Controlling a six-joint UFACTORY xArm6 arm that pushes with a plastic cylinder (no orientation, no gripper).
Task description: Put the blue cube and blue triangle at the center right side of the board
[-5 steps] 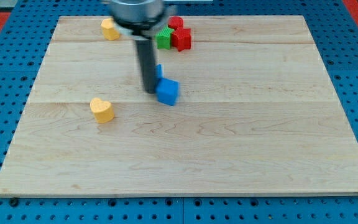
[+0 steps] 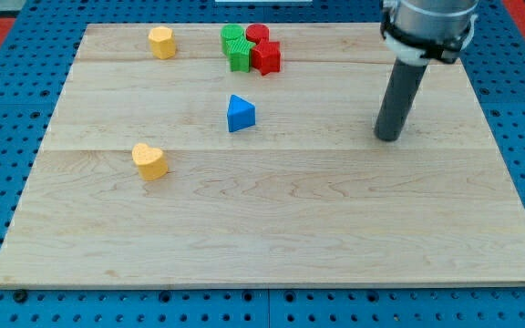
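On the board (image 2: 290, 228), the blue triangle (image 2: 241, 114) sits near centre. The tip (image 2: 389, 138) stands well apart at its 3 o'clock. The yellow heart (image 2: 150, 161) lies at its 8 o'clock, and the red-green cluster (image 2: 264, 58) at 12.

Upright rod, my tip (image 2: 388, 137) on the view's right.

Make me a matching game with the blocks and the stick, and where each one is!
Things:
1. blue triangle
2. yellow heart
3. red blocks
4. my tip

Places:
A. at the view's right
B. near the view's top
C. near the middle
D. at the view's left

Pairs: 1-C, 2-D, 3-B, 4-A.
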